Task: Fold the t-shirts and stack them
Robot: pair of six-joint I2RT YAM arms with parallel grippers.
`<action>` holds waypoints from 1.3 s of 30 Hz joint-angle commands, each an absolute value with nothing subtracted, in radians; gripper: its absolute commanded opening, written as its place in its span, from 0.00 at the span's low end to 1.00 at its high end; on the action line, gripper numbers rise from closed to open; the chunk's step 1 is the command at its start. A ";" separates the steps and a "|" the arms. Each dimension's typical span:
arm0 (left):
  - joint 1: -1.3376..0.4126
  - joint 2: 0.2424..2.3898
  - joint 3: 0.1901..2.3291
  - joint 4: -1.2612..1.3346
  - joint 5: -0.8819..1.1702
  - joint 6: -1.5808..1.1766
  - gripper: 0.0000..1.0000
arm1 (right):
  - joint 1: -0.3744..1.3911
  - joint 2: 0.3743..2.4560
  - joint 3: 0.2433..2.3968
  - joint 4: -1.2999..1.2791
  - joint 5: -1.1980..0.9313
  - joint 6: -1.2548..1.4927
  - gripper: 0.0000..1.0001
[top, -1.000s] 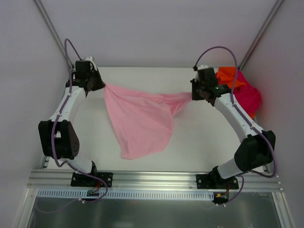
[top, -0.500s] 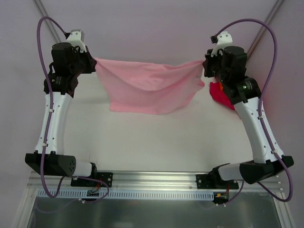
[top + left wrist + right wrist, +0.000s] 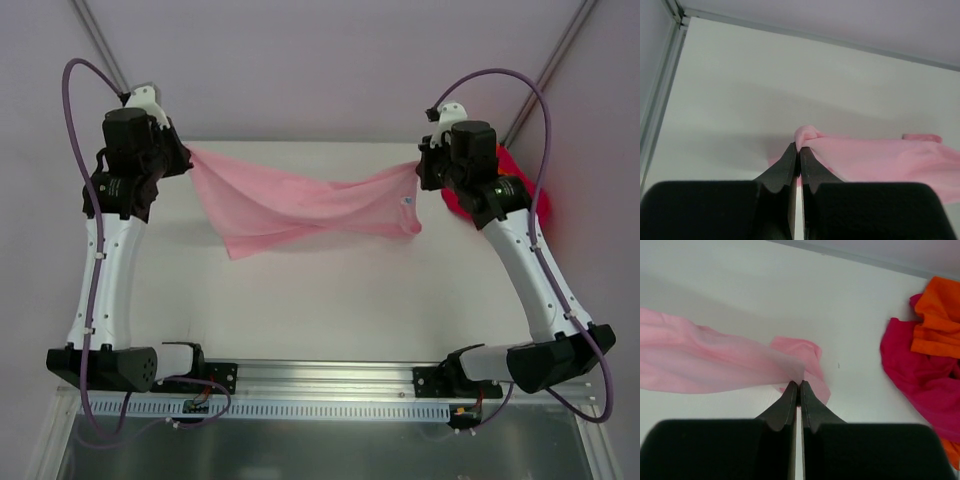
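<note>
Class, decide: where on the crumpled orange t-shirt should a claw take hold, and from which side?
Probably its bunched upper fold, from above: the orange t-shirt lies heaped on the magenta t-shirt, so a top pinch should take orange alone.

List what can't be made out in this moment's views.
- Orange t-shirt: mostly unseen in the top view, likely behind the right arm; the right wrist view cuts it off at the edge.
- Magenta t-shirt: mostly behind that arm from above.
- Pink t-shirt: which corners are pinched, as they are buried in the shut left end effector and right end effector.
</note>
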State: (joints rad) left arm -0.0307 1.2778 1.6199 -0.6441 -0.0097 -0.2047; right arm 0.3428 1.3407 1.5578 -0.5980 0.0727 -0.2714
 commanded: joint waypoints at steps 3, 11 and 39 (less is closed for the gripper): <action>-0.020 1.180 1.435 -0.609 0.165 -0.207 0.00 | 0.339 1.267 1.398 -0.551 -0.069 -0.212 0.01; -0.020 1.000 1.063 -0.526 0.256 -0.284 0.00 | 0.379 1.091 0.902 -0.526 -0.253 -0.031 0.02; -0.020 0.773 0.626 -0.761 -0.128 -0.753 0.03 | 0.422 1.727 1.358 -0.540 -0.061 -0.051 0.96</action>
State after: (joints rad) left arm -0.0307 0.8333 0.6437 -0.6727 -0.0048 -0.6460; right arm 0.4015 1.7260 1.3819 -0.5602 -0.0555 -0.0380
